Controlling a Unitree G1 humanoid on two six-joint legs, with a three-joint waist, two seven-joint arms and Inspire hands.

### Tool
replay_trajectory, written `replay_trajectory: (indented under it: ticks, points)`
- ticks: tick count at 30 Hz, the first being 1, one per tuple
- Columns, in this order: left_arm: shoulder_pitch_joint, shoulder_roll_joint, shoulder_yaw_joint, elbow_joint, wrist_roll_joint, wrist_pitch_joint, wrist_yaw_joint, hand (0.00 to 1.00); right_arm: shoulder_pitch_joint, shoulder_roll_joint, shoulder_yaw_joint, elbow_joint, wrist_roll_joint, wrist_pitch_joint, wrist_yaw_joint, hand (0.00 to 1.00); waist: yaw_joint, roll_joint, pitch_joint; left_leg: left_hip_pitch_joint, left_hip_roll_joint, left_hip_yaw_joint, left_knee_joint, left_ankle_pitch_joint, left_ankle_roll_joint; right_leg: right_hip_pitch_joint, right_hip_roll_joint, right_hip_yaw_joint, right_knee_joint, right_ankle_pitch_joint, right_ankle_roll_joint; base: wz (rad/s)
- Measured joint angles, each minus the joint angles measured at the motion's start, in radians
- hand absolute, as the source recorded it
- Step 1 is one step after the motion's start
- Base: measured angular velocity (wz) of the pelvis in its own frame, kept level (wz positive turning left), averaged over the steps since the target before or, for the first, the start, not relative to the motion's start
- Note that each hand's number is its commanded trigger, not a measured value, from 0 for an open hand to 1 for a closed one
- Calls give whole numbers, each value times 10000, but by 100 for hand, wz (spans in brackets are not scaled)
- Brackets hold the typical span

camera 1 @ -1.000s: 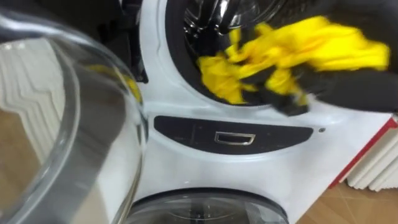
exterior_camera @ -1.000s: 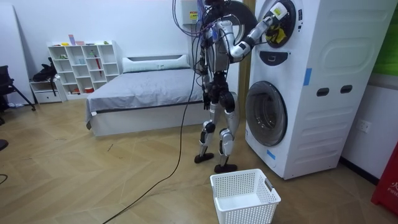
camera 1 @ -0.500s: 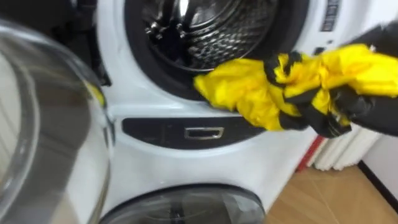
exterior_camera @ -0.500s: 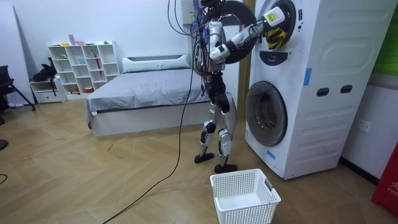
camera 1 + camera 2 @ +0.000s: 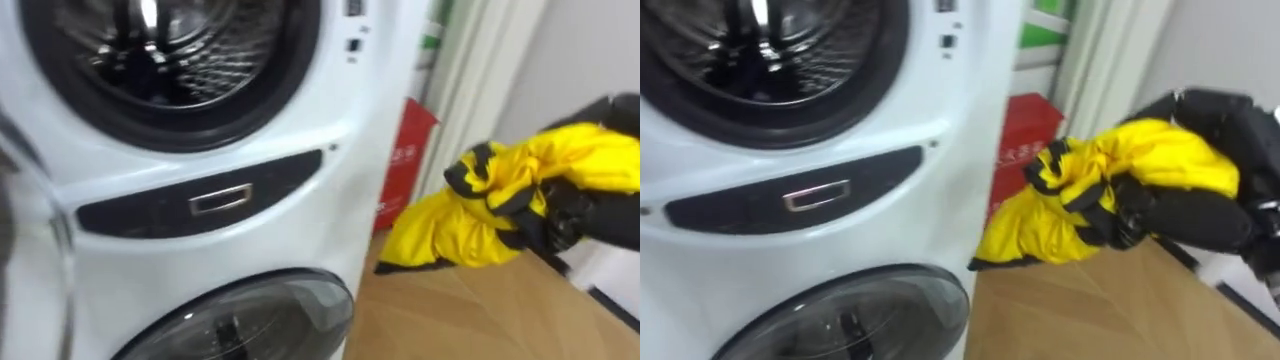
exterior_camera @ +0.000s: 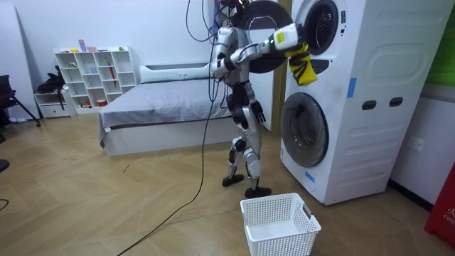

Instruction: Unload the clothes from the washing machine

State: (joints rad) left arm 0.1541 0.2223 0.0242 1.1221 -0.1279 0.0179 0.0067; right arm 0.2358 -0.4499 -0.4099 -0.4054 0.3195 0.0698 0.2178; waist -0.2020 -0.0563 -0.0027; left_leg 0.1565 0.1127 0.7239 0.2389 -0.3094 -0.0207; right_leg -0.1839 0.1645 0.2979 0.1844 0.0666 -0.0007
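The yellow cloth garment with black trim (image 5: 455,235) is outside the drum, bunched in the right hand (image 5: 578,208). It hangs in the air in front of the machine, touching neither the cabinet nor the floor.

1. Tall white stacked washing machine (image 6: 366,107): I see the robot standing on the wooden floor facing its front, right arm stretched toward the upper unit. The upper round drum opening (image 5: 150,60) is uncovered and shows bare ribbed metal inside. Its dark round door (image 6: 261,16) is swung out on the robot's side. A dark control strip (image 5: 150,208) runs between the upper opening and the lower round glass door (image 5: 240,315), which is closed.
2. Grey bed (image 6: 163,107): behind the robot, along the far wall.
3. White cube shelf unit (image 6: 92,75): at the room view's left of the bed.
4. White plastic lattice basket (image 6: 279,224): on the floor just in front of the robot's feet, near the lower door.
5. Red upright object (image 5: 402,165): beside the machine's far side.
6. Right hand: its black fingers are curled tightly round the garment, with folds of yellow cloth bulging between them and a loose end hanging below.
7. Left hand (image 6: 260,112): hangs beside the hip in the room view. It is open and empty.
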Motion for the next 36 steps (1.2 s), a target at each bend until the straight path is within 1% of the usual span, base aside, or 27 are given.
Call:
replay_trajectory:
  ticks: [1, 2, 3, 4, 5, 7, 9, 10, 12, 13, 14, 15, 16, 17, 19, 20, 21, 22, 23, 24, 26, 27, 29, 30, 31, 33, 36]
  points:
    - [-72, 5, -70, -11, -29, 6, 3, 0, 58, 29, 2, 63, -23, 97, -23, 100, 7, 27, -15, -80, 11, 178, 14, 2, 5, -117, -31, 16, 6, 1, 7, -29]
    - [-168, -55, -144, -15, -182, 13, 1, 0, 105, 40, 36, 276, -31, 165, -12, 100, -11, 116, -12, -125, 72, 507, 13, 26, 29, -236, -88, -20, 54, -65, 35, -25]
    - [-174, -111, -172, -11, -182, 25, 1, 0, 102, 45, 75, 449, -29, 165, -15, 100, -38, 207, -36, -110, 136, 771, 18, 37, 10, -327, -108, -112, 126, -214, 56, -14]
    - [-179, -202, -324, -13, -177, 68, -2, 0, 92, 51, 172, 900, 55, 138, -66, 100, -185, 283, -28, -32, 195, 1124, 19, 58, -29, -537, -291, -612, 473, -635, 40, 0]
    - [-178, -212, -554, -11, -179, 101, -20, 0, 71, 84, 360, 1569, 108, 114, -172, 100, -391, 297, -27, 32, 149, 1276, 34, 60, -61, -673, -427, -837, 630, -785, 88, 4]
    - [-273, -212, -893, -15, -205, 167, -29, 0, 71, 333, 625, 2569, 41, 203, -334, 100, -401, 379, -45, -35, 116, 1235, 51, 63, -59, -718, -315, -630, 557, -747, 104, -5]
    - [-376, -229, -945, -2, -413, 166, -39, 0, 58, 782, 786, 3533, 19, 210, -386, 100, -403, 510, -12, -258, 110, 1210, 177, 53, -41, -835, -170, -266, 529, -601, 190, -9]
    - [-404, -245, -1020, -3, -456, 171, -40, 0, 51, 855, 793, 3737, 20, 206, -440, 100, -403, 578, -14, -328, 119, 1224, 210, 44, -26, -892, -159, -249, 522, -579, 206, -5]
    - [-550, -323, -1279, -4, -577, 177, -116, 0, -129, 972, 985, 4641, 15, 115, -854, 100, -405, 925, -21, -606, 123, 1274, 237, 19, 20, -1103, -230, -299, 503, -567, 215, 0]
    - [-570, -334, -1278, -6, -581, 170, -123, 0, -230, 1011, 1075, 4881, 9, 104, -995, 100, -412, 976, 11, -617, 106, 1292, 237, 19, 21, -1140, -229, -301, 529, -566, 214, 0]
    - [-577, -340, -1280, -9, -584, 169, -125, 0, -367, 1070, 1282, 5374, 1, 68, -1215, 100, -411, 1066, 18, -680, 68, 1278, 245, 16, 28, -1247, -241, -301, 564, -560, 206, 0]
    - [-606, -344, -1333, -32, -725, 167, -136, 0, -416, 1082, 1516, 5924, 26, -83, -1453, 100, -389, 1164, -30, -820, 66, 1237, 264, 11, 37, -1359, -244, -298, 571, -554, 206, 6]
    - [-633, -341, -1389, -35, -797, 150, -140, 0, -441, 1096, 1599, 6125, 28, -100, -1560, 100, -364, 1201, -33, -868, 66, 1232, 264, 11, 37, -1401, -249, -293, 573, -551, 203, 15]
    - [-656, -348, -1541, -34, -841, 114, -142, 0, -617, 1129, 1880, 6706, 38, -184, -1844, 100, -358, 1302, -51, -996, 42, 1182, 277, 18, 45, -1508, -247, -227, 573, -498, 157, 11]
    - [-641, -350, -1675, -24, -958, 110, -181, 0, -1046, 1328, 2179, 7545, -6, -329, -2231, 100, -362, 1363, -63, -1198, -81, 1035, 355, 22, 60, -1688, -242, -26, 651, -113, 29, 7]
    - [-682, -373, -1689, -24, -958, 109, -203, 0, -1342, 1374, 2398, 8148, -77, -481, -2456, 100, -375, 1439, -62, -1425, -126, 831, 500, -11, 114, -1834, -253, 49, 712, 143, -66, 11]
    - [-750, -402, -1693, -39, -1018, 91, -227, 0, -1629, 1459, 2485, 8666, -105, -555, -2663, 100, -369, 1578, -47, -1664, -117, 618, 612, -52, 180, -1953, -255, 33, 690, 160, -65, 14]
    - [-752, -402, -1695, -43, -1104, 44, -240, 0, -1777, 1533, 2534, 8916, -122, -598, -2772, 100, -363, 1627, -66, -1767, -121, 583, 636, -56, 188, -2039, -264, 30, 694, 173, -67, 13]
    - [-762, -409, -1679, -42, -1162, -36, -266, 0, -2062, 1640, 2661, 9425, -122, -741, -2961, 100, -371, 1707, -70, -1941, -184, 385, 657, -69, 222, -2159, -285, 13, 699, 212, -102, 8]
    - [-772, -415, -1670, -44, -1163, -80, -301, 0, -2293, 1730, 2729, 9907, -117, -924, -3042, 100, -381, 1751, -68, -2101, -231, 170, 679, -54, 277, -2250, -281, 4, 709, 239, -126, 9]
    - [-783, -414, -1672, -39, -1190, -237, -323, 0, -2409, 1764, 2830, 10364, -41, -1184, -3191, 100, -360, 1810, -80, -2251, -231, 24, 711, -46, 290, -2337, -287, -46, 706, 249, -140, 10]
    - [-819, -417, -1695, -20, -1213, -298, -322, 0, -2484, 1748, 2925, 10643, 121, -1379, -3358, 100, -362, 1878, -65, -2363, -241, -125, 728, -35, 309, -2359, -330, -85, 684, 258, -143, 10]
    - [-898, -418, -1713, 52, -1356, -345, -321, 0, -2689, 1748, 3012, 11064, 315, -1560, -3627, 100, -352, 1952, -35, -2454, -286, -196, 713, -9, 354, -2456, -311, -98, 695, 292, -169, 3]
    - [-974, -418, -1714, 81, -1460, -406, -320, 0, -2813, 1746, 3012, 11251, 352, -1668, -3788, 100, -295, 2022, -18, -2590, -395, -369, 672, 31, 423, -2572, -321, -69, 696, 312, -158, -5]
    - [-973, -419, -1715, 92, -1510, -447, -320, 0, -2872, 1746, 3011, 11341, 379, -1709, -3860, 100, -277, 2068, -14, -2680, -421, -444, 677, 49, 455, -2615, -332, -67, 695, 332, -144, -5]
    - [-1092, -407, -1717, 90, -1758, -569, -321, 0, -2945, 1750, 3021, 11484, 458, -1803, -4112, 100, -207, 2117, -25, -2985, -505, -561, 677, 96, 527, -2900, -424, -94, 726, 388, -151, 6]
    - [-1215, -428, -1858, 78, -1753, -619, -321, 0, -2987, 1744, 3018, 11781, 702, -1919, -4292, 100, -124, 2118, -24, -3238, -569, -737, 679, 169, 591, -3098, -509, -130, 740, 403, -151, 13]
